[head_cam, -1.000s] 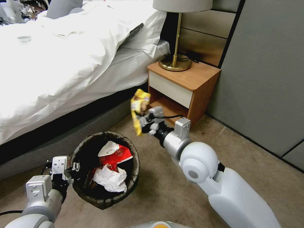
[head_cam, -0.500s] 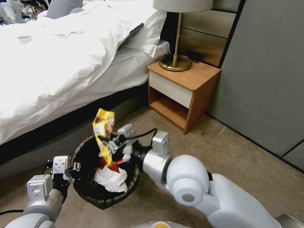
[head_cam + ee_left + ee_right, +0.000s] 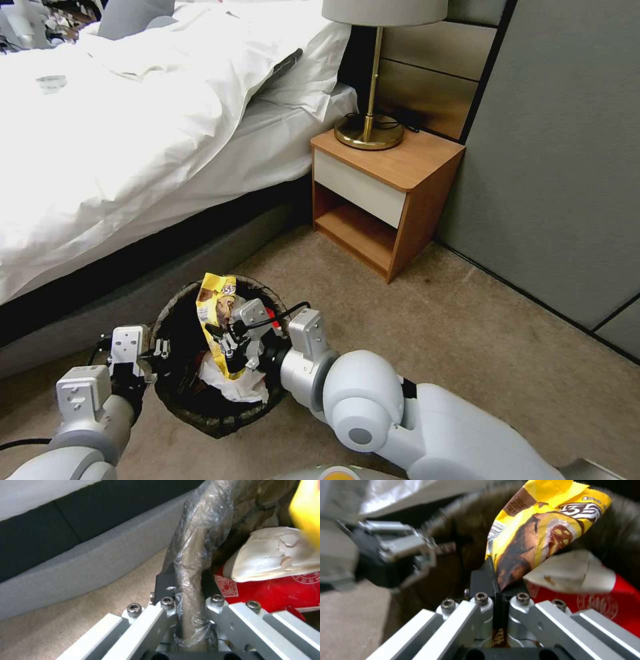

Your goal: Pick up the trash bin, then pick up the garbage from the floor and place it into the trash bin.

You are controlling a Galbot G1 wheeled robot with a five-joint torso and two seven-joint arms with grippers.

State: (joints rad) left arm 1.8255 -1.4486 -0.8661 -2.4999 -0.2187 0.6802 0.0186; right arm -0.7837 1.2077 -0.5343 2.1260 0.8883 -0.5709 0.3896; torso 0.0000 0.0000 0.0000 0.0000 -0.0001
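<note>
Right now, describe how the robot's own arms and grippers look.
Both arms are glossy white shells with rounded joints and silver-grey metal wrist cuffs. Each carries a boxy pale camera module and black cable. The left gripper and right gripper have silver linkages, hex screws and black fingers.

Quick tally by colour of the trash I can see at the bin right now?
Yellow snack wrapper, pinched in the right gripper over the trash bin: 1
Red carton: 1
White crumpled paper: 1
White paper on the carton: 1
Total: 4
</note>
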